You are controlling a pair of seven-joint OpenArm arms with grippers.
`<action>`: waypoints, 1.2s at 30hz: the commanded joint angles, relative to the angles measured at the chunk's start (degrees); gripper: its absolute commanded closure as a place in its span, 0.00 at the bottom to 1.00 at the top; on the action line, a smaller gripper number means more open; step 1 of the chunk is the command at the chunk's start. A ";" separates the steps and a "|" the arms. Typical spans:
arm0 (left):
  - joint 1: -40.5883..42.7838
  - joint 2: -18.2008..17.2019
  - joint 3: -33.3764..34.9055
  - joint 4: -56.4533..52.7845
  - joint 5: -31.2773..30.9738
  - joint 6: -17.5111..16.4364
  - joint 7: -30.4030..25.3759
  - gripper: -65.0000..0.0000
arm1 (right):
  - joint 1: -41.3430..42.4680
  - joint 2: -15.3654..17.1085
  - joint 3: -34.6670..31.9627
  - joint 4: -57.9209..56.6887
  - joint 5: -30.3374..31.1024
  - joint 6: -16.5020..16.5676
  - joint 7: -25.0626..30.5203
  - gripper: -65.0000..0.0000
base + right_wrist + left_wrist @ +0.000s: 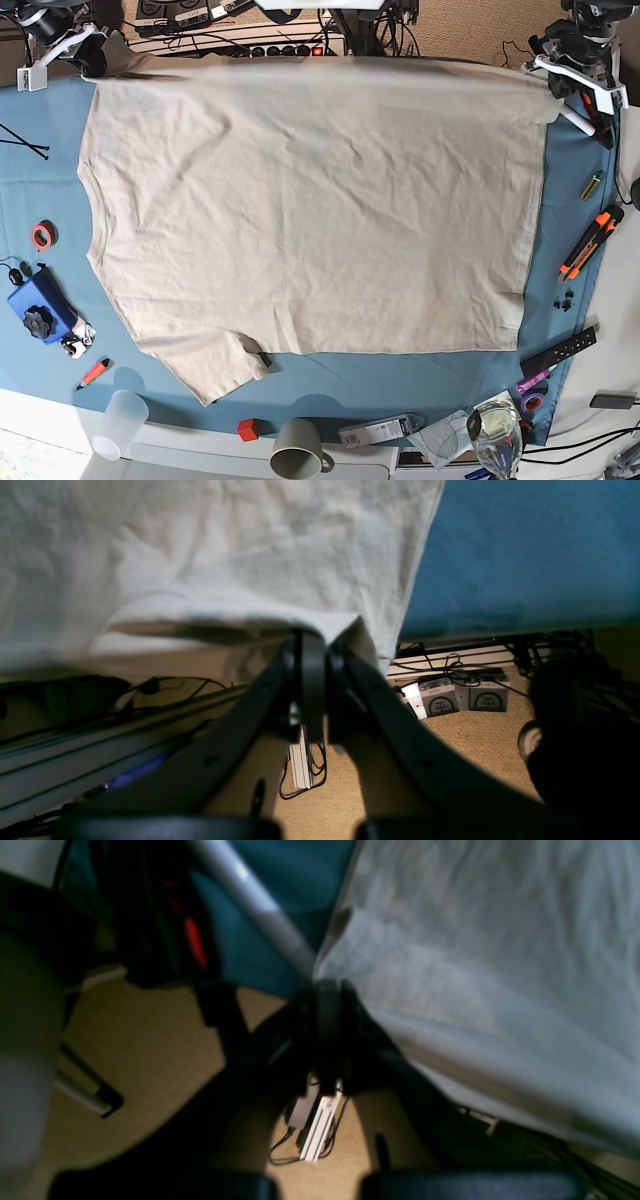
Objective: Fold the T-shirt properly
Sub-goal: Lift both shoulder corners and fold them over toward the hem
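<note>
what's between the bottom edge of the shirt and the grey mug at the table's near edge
In the base view, only bare teal table cloth lies between the T-shirt edge and the grey mug; the small red block sits off to the side.

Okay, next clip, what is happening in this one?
A two-armed robot is working on a beige T-shirt spread across a teal table cloth. The left gripper and the right gripper are each shut on the T-shirt's fabric at the far table edge, one at each corner. No fold is made yet. Markers, cups and tape lie around the shirt.
</note>
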State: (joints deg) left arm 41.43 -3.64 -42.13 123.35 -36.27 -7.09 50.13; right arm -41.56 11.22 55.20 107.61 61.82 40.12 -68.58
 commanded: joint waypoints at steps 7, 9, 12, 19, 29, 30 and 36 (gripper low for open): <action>1.05 0.11 -0.48 1.92 -0.81 0.17 -1.81 1.00 | -0.48 0.85 0.79 0.79 1.55 -0.12 1.55 1.00; 1.14 0.09 -0.48 1.95 -0.81 0.13 -3.34 1.00 | -0.37 0.85 0.79 0.79 2.47 -0.12 1.53 1.00; 1.33 -0.07 -0.48 1.92 1.07 -0.48 -3.39 1.00 | 0.11 0.85 0.79 0.83 2.67 -0.12 1.51 1.00; 1.57 -0.04 -0.37 1.92 2.21 -0.46 -2.97 1.00 | 3.50 0.94 0.76 0.83 -0.04 -0.12 1.27 1.00; 0.63 -0.04 -0.37 1.90 3.28 -0.46 -3.63 1.00 | 5.62 2.10 0.59 0.81 -1.73 -0.17 1.27 1.00; 0.42 -0.07 -0.37 1.90 3.28 -0.46 -3.63 1.00 | 6.12 2.14 0.31 0.81 -2.21 -0.39 1.25 1.00; -0.52 -0.07 -0.37 1.55 3.30 -0.50 -4.26 1.00 | 7.48 2.12 -5.57 0.81 -6.69 -1.64 2.54 1.00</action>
State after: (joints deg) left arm 40.69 -3.20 -42.13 124.16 -33.04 -7.75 47.33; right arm -33.85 12.36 49.12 107.63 54.19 38.59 -67.20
